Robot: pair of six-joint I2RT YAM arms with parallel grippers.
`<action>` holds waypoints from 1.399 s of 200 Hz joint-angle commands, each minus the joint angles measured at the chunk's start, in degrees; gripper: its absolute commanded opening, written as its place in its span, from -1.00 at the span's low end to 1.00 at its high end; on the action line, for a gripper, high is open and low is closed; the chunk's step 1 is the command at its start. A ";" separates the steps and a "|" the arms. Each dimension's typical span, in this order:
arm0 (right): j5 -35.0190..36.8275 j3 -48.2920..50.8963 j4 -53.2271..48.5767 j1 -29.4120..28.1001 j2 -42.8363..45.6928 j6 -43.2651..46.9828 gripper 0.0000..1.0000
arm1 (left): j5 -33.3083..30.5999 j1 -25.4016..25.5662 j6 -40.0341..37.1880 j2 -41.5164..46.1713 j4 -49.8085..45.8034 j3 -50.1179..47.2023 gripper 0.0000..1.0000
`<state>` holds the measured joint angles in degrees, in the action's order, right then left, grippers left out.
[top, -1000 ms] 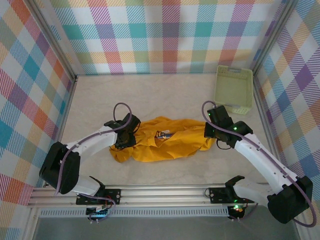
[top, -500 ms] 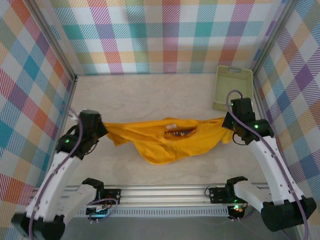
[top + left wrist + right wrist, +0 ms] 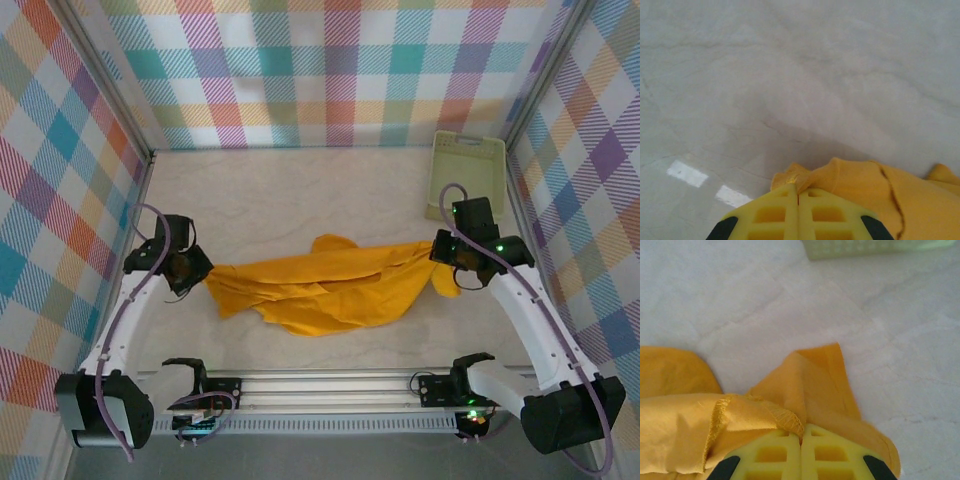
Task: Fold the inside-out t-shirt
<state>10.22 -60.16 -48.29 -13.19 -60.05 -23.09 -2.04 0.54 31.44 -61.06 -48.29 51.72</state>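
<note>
The left gripper and right gripper each had jaws clamped together on a thin edge of the mustard-yellow cotton t-shirt, which hung between them over the beige table. Such shallow pinches could slip if pulled taut; the pale green plastic basket beyond could catch the right arm

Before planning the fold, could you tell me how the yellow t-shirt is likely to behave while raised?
Probably floppy: the t-shirt hangs in wrinkled folds between the left gripper and right gripper. Likely light too: the cloth looks thin where the shut grippers pinch its edges.
</note>
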 commanded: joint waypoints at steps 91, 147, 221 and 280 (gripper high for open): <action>-5.77 -41.87 -6.92 0.10 11.65 6.29 -1.00 | 7.14 -0.79 0.64 18.05 -7.17 38.98 -1.00; -8.69 -58.52 -7.73 0.10 9.11 6.26 -1.00 | 6.06 -0.75 1.54 19.29 -7.85 51.06 -1.00; -2.80 -44.88 3.16 0.11 -5.58 8.14 -1.00 | 0.39 -0.73 1.14 0.51 -5.26 41.08 -1.00; -6.87 -34.17 17.61 0.13 -35.91 7.13 -0.83 | -0.87 -2.90 1.24 -32.27 4.03 34.90 -0.65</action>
<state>4.03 -91.57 -38.09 -13.19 -84.58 -16.01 -1.96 -0.05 32.32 -83.44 -48.66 84.95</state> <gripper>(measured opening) 0.065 0.124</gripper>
